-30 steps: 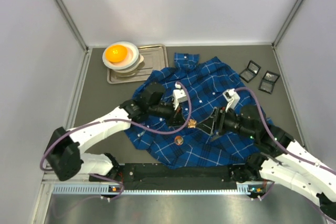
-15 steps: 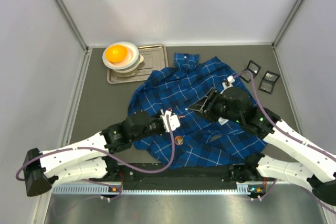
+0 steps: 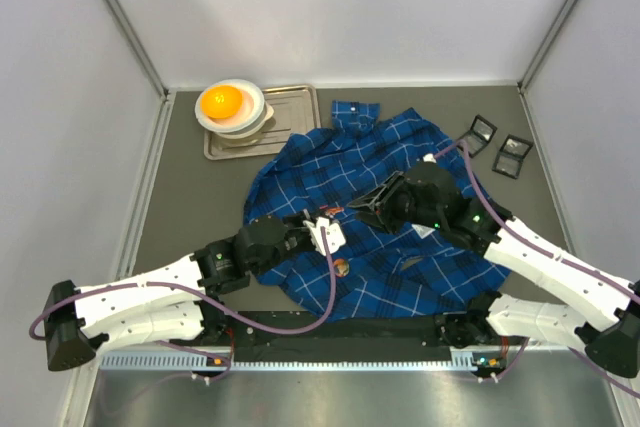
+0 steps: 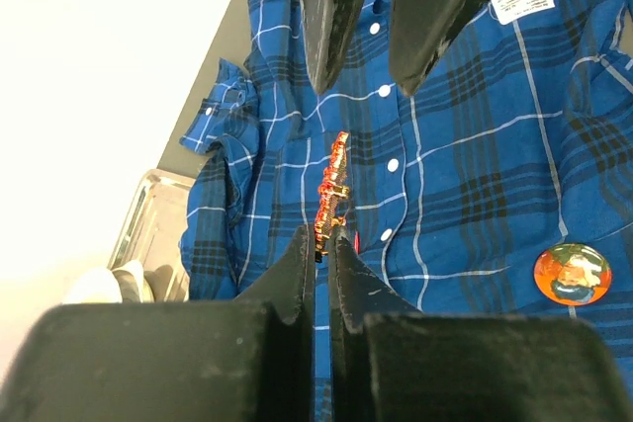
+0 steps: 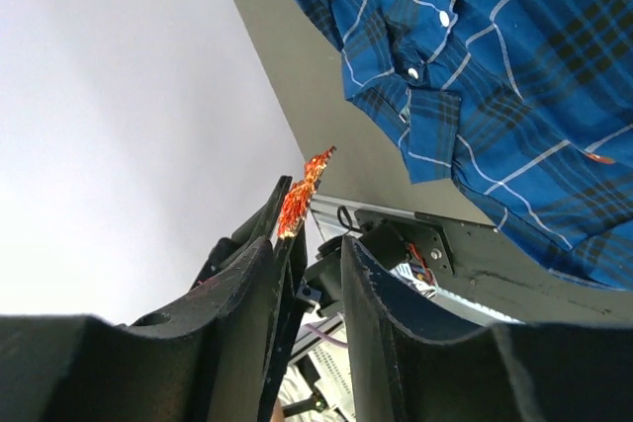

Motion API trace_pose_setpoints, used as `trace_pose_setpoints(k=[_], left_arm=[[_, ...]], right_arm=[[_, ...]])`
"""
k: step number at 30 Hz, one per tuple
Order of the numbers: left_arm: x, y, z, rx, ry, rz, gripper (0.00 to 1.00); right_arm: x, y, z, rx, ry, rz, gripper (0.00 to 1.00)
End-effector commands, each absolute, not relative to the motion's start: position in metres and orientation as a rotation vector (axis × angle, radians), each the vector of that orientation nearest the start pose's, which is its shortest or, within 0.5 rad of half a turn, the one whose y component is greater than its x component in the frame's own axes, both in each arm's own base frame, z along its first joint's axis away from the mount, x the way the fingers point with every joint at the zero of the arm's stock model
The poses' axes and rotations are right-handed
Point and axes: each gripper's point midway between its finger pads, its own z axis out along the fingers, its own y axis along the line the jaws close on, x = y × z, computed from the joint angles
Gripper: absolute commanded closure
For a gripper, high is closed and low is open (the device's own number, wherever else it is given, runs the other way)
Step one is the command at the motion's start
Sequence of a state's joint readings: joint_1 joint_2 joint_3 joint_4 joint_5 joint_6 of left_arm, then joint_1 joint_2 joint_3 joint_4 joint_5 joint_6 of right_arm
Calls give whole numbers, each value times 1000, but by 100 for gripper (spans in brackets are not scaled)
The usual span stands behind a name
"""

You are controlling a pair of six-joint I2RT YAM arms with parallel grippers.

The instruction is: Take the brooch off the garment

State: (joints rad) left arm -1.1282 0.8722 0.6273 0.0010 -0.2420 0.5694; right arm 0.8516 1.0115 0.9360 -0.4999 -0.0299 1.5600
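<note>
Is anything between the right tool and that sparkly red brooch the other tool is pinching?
Nothing visible. The left tool pinches the brooch clear of the shirt, and the right tool faces it with open jaws and only air between them.

The top camera is hanging above and behind my bases, looking down from far off over the whole table (image 3: pixel 190 177), both arms and the garment (image 3: pixel 400 152). My left wrist camera is riding just behind my left claw (image 4: pixel 321 236), looking along its fingers, low and close over the cloth, toward my right claw. My right wrist camera is sitting behind my right claw (image 5: pixel 307 249), facing back toward the near edge and the base rail (image 5: pixel 475 254). Both wrist views are sharing the brooch (image 4: pixel 331 190), and each is catching the other claw.
</note>
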Motion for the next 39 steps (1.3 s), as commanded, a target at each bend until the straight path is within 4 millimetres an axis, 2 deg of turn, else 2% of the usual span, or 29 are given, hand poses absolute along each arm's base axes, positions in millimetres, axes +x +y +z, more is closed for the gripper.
trace_pose_setpoints(k=[1, 6, 10, 15, 33, 38, 39], left_arm=[[199, -268, 244, 1176, 1263, -166, 100], [198, -267, 245, 1176, 1256, -162, 100], [197, -267, 247, 1175, 1251, -160, 100], [196, -267, 247, 1180, 1247, -152, 100], [190, -268, 248, 1189, 1231, -165, 100], [188, -270, 248, 1195, 1228, -175, 100], [188, -271, 246, 1202, 1232, -179, 100]], right_arm=[[186, 307, 247, 846, 2382, 1382, 66], [187, 320, 242, 851, 2400, 1406, 69], [189, 323, 242, 848, 2390, 1417, 78], [187, 319, 229, 896, 2399, 1395, 80], [195, 324, 221, 977, 2376, 1405, 84], [195, 323, 219, 987, 2373, 1405, 100], [196, 321, 217, 994, 2367, 1396, 100]])
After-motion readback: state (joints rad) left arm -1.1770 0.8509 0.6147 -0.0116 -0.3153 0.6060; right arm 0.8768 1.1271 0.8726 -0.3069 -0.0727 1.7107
